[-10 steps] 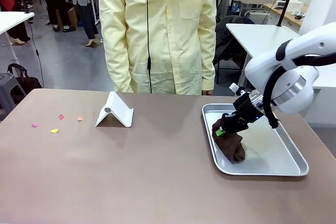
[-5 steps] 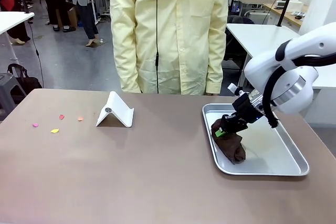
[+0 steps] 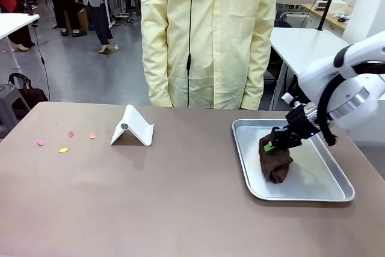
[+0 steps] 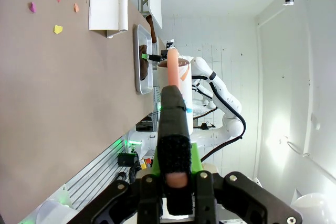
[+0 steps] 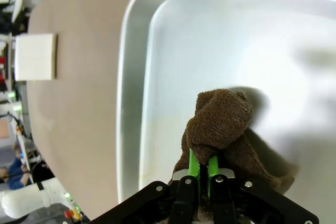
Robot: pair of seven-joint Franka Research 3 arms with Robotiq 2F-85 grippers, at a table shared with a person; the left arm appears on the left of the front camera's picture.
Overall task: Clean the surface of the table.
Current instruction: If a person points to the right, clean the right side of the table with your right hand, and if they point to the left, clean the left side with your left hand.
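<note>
Now R gripper grips brown cloth, its lower end in steel tray on table; L gripper is pinched closed; coloured scraps at table's left.

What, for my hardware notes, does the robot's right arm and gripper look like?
The right arm has white rounded shells, a silver ring near the wrist and a black cable looping beside it. The right gripper is black with green pads.

The brown cloth covers the right end effector's fingertips. The front view's right edge cuts off that arm. Four coloured scraps on the worktop are too small to identify.
</note>
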